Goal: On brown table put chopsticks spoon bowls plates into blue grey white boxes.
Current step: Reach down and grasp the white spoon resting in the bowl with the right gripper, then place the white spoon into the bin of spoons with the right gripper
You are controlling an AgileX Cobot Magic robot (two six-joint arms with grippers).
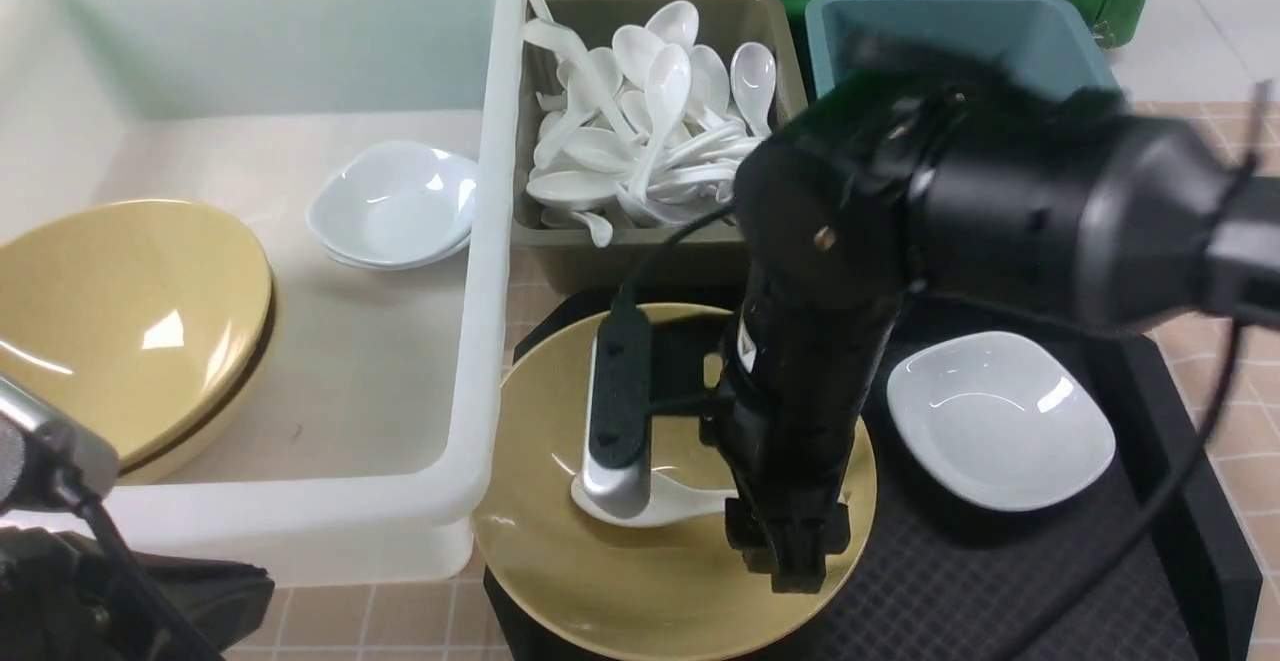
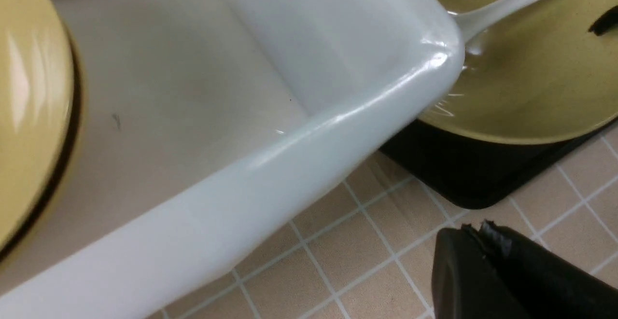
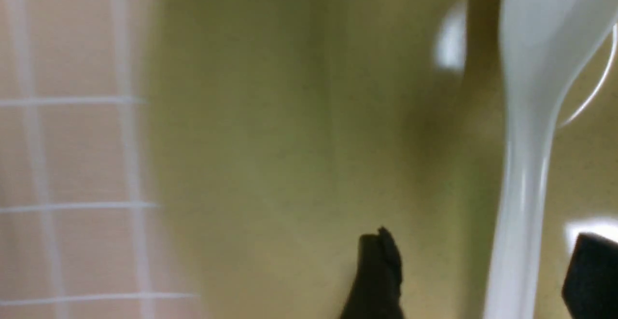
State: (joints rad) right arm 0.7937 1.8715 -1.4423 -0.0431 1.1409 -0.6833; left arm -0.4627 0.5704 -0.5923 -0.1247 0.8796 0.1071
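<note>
The left gripper (image 2: pixel 478 232) (black, jaws pressed together, nothing between them) hangs at 7 o'clock in the front view. It is over the pinkish-tan tiled table (image 2: pixel 338 256), just beside the large translucent white plastic box (image 2: pixel 299 131).

At 6 o'clock, a wide glossy mustard-yellow bowl (image 1: pixel 620 591) sits on the black textured tray (image 1: pixel 1000 591). A glossy white soup spoon (image 1: pixel 690 503) lies inside it, scoop toward 9 o'clock, handle toward 3 o'clock. The right gripper (image 3: pixel 485 275) reaches into this bowl with its jaws spread, one on each side of the spoon handle, gripping nothing. At 3 o'clock of the bowl, on the tray, rests a small white rounded-square plate (image 1: pixel 1000 421).

At 9 to 10 o'clock, the white box contains two more mustard-yellow bowls (image 1: pixel 120 321), stacked and tilted, and stacked white plates (image 1: pixel 395 203). At 12 o'clock, the olive-grey plastic box (image 1: pixel 640 256) holds white spoons (image 1: pixel 640 141). At 1 o'clock stands the teal-blue plastic box (image 1: pixel 1010 36).
</note>
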